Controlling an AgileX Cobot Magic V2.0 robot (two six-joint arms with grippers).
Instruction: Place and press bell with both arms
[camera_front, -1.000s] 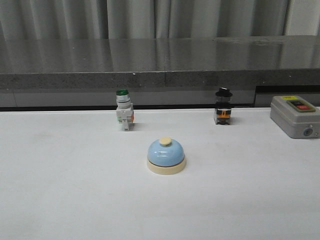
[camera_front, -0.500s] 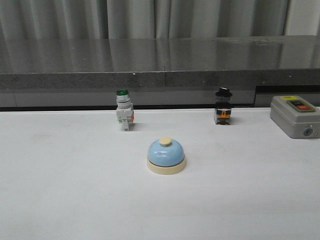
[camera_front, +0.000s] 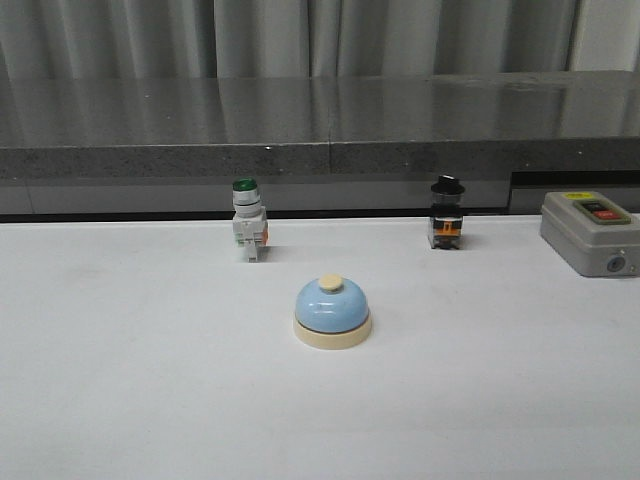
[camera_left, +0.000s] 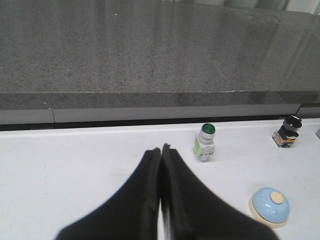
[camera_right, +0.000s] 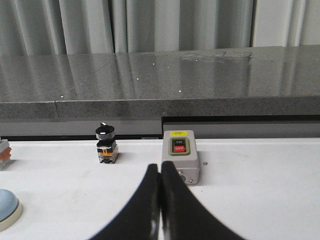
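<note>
The bell sits mid-worktop, bare surface all around it. My left fingers and right fingers are pressed together, holding nothing. Behind it stand the green-capped switch and black-knobbed switch; the grey box sits at the right edge.

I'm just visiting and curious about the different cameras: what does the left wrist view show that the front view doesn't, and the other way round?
Only the left wrist view shows the left gripper, its fingers pressed shut and holding nothing. Only the front view shows the grey box with buttons at the table's right edge. Both show the bell standing on the white table, the green-capped switch, the black-capped switch and the dark stone ledge behind.
</note>
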